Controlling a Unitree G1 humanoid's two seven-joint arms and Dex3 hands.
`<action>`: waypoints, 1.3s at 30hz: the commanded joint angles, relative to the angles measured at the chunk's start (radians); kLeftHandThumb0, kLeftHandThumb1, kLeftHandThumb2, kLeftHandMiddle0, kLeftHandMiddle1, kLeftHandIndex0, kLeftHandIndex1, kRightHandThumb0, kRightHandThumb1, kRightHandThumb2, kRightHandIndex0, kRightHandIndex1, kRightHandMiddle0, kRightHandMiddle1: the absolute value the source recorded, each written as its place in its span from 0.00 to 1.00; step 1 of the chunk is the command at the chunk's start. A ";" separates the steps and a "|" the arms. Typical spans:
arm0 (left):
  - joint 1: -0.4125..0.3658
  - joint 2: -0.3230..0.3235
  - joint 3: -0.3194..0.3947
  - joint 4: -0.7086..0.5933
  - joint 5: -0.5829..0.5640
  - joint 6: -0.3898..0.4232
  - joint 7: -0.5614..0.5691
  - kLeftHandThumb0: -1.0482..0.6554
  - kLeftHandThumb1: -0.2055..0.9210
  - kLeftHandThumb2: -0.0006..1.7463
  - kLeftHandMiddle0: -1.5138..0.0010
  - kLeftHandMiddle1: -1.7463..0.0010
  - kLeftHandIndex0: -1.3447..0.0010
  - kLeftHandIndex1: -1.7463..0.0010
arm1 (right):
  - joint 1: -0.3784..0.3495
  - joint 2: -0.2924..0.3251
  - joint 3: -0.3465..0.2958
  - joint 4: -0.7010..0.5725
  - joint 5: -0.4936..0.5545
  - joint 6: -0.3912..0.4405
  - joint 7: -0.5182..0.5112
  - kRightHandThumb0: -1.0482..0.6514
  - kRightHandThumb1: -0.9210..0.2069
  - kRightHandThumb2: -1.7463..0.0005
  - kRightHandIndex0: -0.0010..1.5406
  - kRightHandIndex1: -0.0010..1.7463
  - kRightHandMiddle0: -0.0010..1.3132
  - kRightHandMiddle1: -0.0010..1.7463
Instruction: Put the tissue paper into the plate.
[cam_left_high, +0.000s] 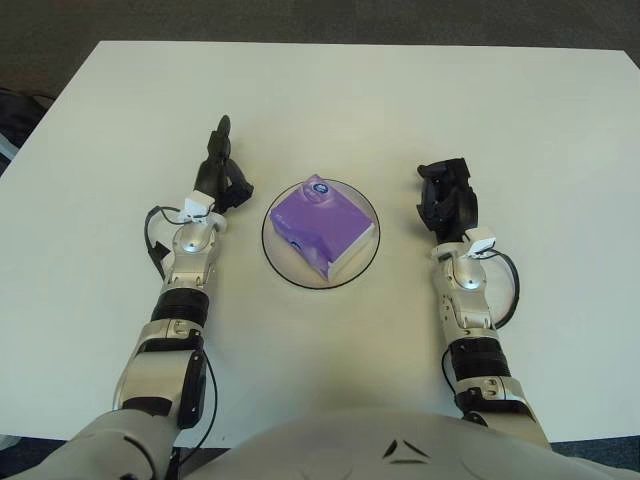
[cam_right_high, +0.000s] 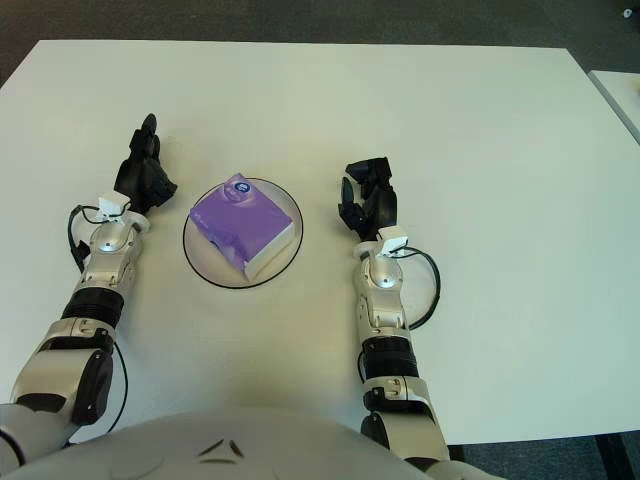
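Note:
A purple tissue pack (cam_left_high: 320, 225) lies inside the round clear plate (cam_left_high: 282, 268) at the middle of the white table. My left hand (cam_left_high: 220, 168) shows just left of the plate, fingers stretched out and holding nothing, a small gap between it and the rim. My right hand (cam_left_high: 446, 195) shows to the right of the plate, its fingers loosely curled and empty, well apart from the rim.
The white table (cam_left_high: 400, 100) stretches wide behind and beside the plate. A dark floor lies beyond its far edge. A dark object (cam_left_high: 15, 110) sits off the table's left edge.

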 joint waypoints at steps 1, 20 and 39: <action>0.061 -0.015 0.008 -0.020 -0.025 0.034 -0.017 0.05 1.00 0.66 1.00 1.00 1.00 0.92 | 0.125 -0.001 -0.024 0.086 0.019 0.096 -0.013 0.41 0.00 0.70 0.24 0.57 0.14 1.00; 0.248 -0.058 -0.029 -0.217 0.077 0.050 0.079 0.21 1.00 0.53 0.91 0.97 1.00 0.75 | 0.139 -0.004 -0.023 0.062 0.019 0.112 -0.010 0.41 0.00 0.70 0.23 0.57 0.14 1.00; 0.402 -0.087 -0.063 -0.392 0.140 0.070 0.119 0.24 1.00 0.52 0.84 0.96 1.00 0.64 | 0.152 -0.004 -0.020 0.042 0.024 0.118 0.000 0.41 0.00 0.70 0.24 0.57 0.14 1.00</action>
